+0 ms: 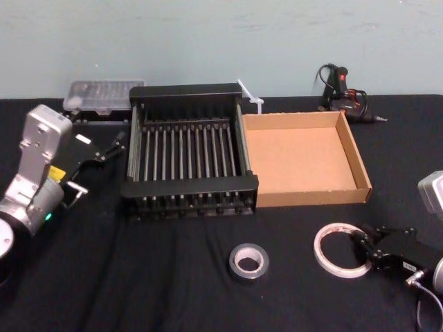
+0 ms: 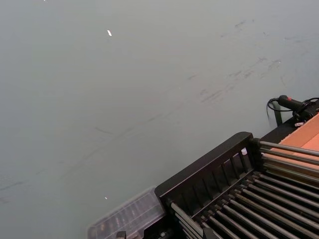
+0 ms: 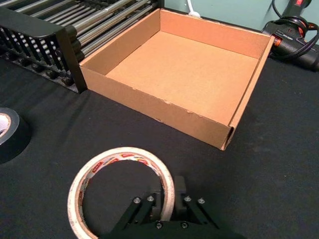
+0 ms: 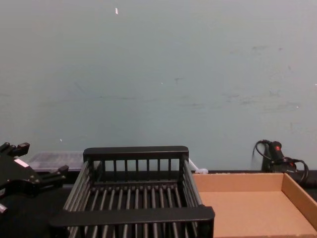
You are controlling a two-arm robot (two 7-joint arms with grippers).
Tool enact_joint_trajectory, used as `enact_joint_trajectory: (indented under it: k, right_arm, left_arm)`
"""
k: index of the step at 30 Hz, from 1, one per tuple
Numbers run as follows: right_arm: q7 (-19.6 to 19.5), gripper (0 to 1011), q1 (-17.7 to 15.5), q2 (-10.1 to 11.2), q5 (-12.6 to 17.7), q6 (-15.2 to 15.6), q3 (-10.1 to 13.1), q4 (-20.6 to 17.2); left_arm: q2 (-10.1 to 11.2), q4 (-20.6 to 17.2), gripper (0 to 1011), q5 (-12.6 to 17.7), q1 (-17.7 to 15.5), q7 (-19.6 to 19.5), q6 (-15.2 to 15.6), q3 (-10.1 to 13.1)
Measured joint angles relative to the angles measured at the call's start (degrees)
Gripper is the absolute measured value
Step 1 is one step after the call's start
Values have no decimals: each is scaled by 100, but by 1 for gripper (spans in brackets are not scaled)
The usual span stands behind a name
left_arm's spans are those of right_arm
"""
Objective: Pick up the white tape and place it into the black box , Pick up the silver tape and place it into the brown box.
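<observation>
Gripper on my right arm (image 3: 167,196) pinches the white tape's (image 3: 119,186) rim near the tabletop's front-right corner; silver tape (image 1: 248,261) just beside, brown box (image 3: 164,112) beyond.

My left gripper (image 1: 104,153) hangs spread beside the black box (image 1: 190,187).

1. The black box (image 1: 188,153) sits mid-table, touching the brown box (image 1: 302,159) on its right.
2. The silver tape (image 1: 248,261) lies flat in front of the black box, well apart from it.
3. The white tape (image 1: 341,250) lies flat to the right of the silver tape; the right gripper (image 1: 363,243) is at its right rim, fingers straddling the band.
4. The left gripper (image 1: 104,149) hangs left of the black box, fingers spread.
5. A clear case (image 1: 102,97) and a glue gun (image 1: 344,96) lie along the table's far edge.
</observation>
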Motion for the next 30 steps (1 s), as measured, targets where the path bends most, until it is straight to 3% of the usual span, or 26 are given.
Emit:
enact_joint_trajectory:
  k: [1,5,22,30]
  right_arm:
    - [0,164,0,0,0,0,0,0]
    - [0,93,0,0,0,0,0,0]
    - [26,93,2,7,4,0,0,1]
    - [218,93,5,76,160,-26,-2,-117]
  left_arm:
    - [0,0,1001,0,0,0,0,0]
    - [0,0,1001,0,0,0,0,0]
    - [0,0,1001,0,0,0,0,0]
    - [0,0,1001,0,0,0,0,0]
